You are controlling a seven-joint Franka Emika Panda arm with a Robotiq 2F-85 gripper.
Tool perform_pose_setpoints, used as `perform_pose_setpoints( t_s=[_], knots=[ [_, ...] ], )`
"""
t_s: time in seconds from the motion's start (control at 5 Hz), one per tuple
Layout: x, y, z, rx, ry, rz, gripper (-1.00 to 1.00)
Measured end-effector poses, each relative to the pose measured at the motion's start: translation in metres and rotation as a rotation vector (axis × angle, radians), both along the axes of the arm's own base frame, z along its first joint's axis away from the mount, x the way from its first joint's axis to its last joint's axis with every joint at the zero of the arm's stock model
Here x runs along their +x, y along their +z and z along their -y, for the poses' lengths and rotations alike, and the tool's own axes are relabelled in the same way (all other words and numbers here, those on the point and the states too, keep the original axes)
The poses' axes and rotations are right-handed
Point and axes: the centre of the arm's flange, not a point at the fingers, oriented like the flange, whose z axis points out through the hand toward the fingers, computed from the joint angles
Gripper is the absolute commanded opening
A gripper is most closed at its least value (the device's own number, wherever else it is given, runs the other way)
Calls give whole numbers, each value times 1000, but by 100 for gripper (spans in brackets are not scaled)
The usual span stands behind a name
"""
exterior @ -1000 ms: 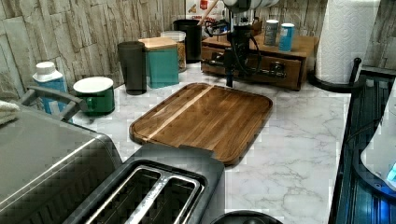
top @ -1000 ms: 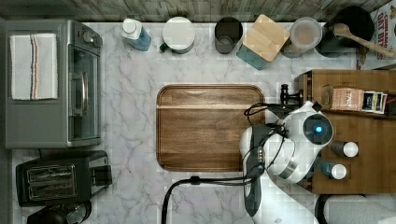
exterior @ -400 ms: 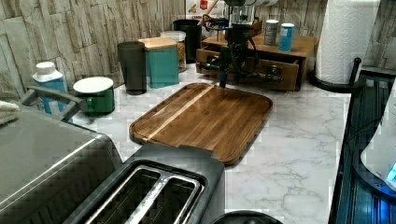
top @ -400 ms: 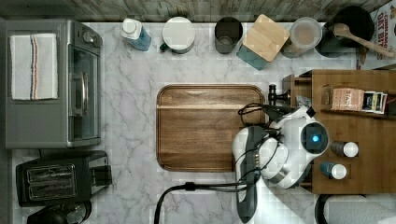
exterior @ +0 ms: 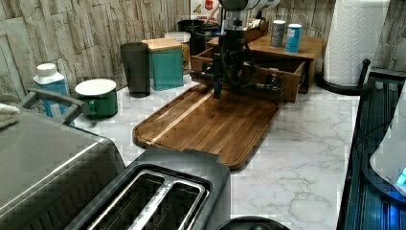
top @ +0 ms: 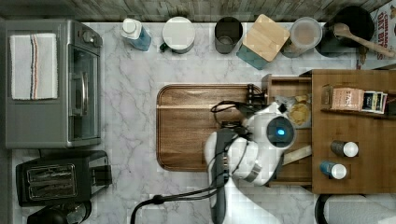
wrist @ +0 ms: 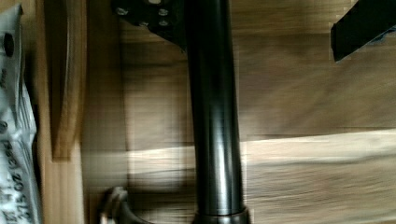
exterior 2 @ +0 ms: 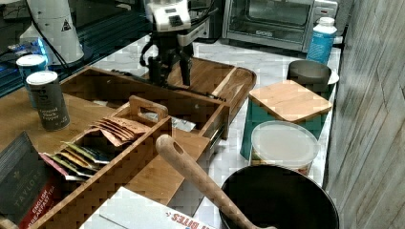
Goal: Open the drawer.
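Note:
The drawer (top: pixel 287 86) stands pulled out of the wooden cabinet (top: pixel 355 177) toward the top view's left, with packets lying inside it. In the left view the drawer (exterior: pixel 282 81) overhangs the edge of the cutting board. Its black bar handle (wrist: pixel 212 116) runs between the fingers of my gripper (wrist: pixel 257 23). One finger (wrist: pixel 149 14) rests against the bar and the other finger (wrist: pixel 364 23) stands well clear, so the gripper is open around the handle. My gripper (exterior: pixel 218 84) hangs straight down over the drawer front, as the right view's gripper (exterior 2: pixel 169 78) also shows.
A wooden cutting board (top: pixel 201 126) lies right in front of the drawer. A toaster oven (top: pixel 51 84) and a toaster (top: pixel 56 179) stand at the top view's left. Canisters (top: pixel 264 39) line the back wall. Two cans (top: pixel 343 149) sit on the cabinet, beside a paper towel roll (exterior: pixel 356 38).
The drawer has slid further out toward the top view's left, over the cutting board's edge. My gripper has moved the same way with the handle between its fingers.

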Motion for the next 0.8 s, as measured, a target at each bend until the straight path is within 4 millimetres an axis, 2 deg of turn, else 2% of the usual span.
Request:
perform_pose_setpoints(
  t_s=[0.2,0.4,0.8],
  knots=[
    [-2,2,-47,-2,45,-6,100],
    [-14,3,-65,-13,31,11,100],
    [-19,8,-65,-16,18,37,100]
  ],
)
